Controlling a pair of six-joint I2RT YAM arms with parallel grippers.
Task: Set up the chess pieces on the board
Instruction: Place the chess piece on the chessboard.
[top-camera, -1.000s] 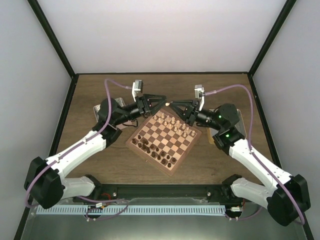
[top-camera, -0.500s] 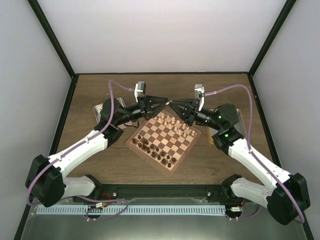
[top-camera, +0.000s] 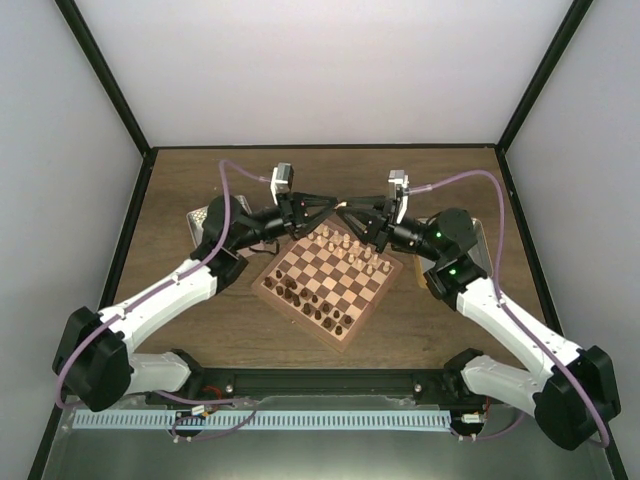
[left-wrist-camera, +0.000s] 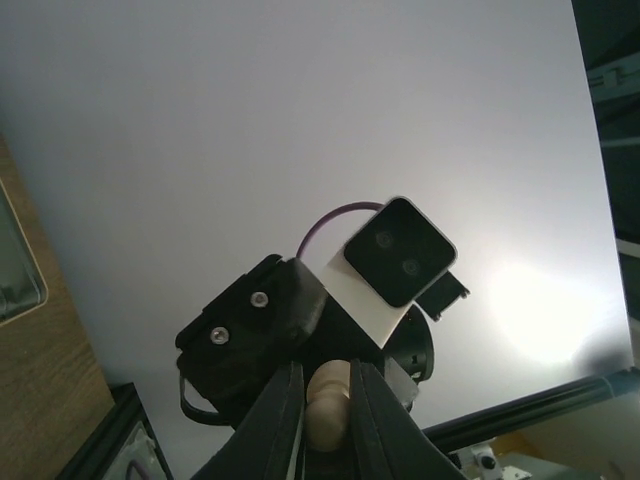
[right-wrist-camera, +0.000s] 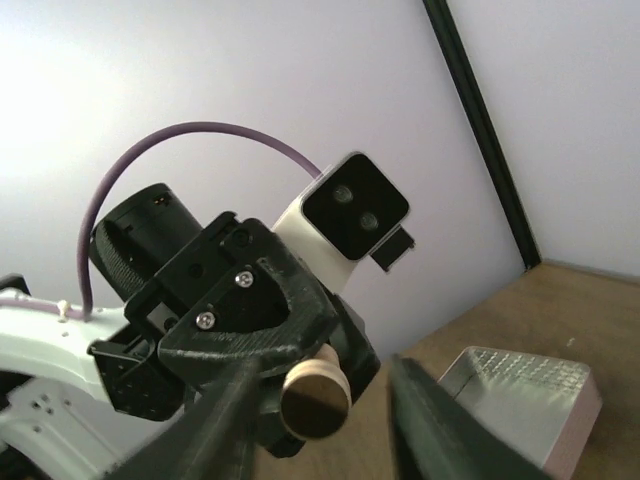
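The board (top-camera: 327, 275) lies on the table between the arms. Light chess pieces (top-camera: 345, 242) stand along its far side and dark ones (top-camera: 305, 300) along its near side. Above the board's far corner the two grippers meet tip to tip. My left gripper (top-camera: 333, 204) (left-wrist-camera: 326, 375) is shut on a light beige piece (left-wrist-camera: 327, 405) (right-wrist-camera: 313, 400), which is held in the air. My right gripper (top-camera: 348, 208) (right-wrist-camera: 325, 385) faces it with its jaws spread either side of the piece's round base, and neither finger (right-wrist-camera: 430, 425) presses on it.
A silver metal tray (top-camera: 200, 217) sits left of the board behind the left arm. Another tray (right-wrist-camera: 530, 400) lies on the wood below the right gripper. White walls and black frame posts close in the table.
My left gripper has moved slightly right and closed on the light piece. My right gripper, shut on that piece before, has spread its jaws off it.
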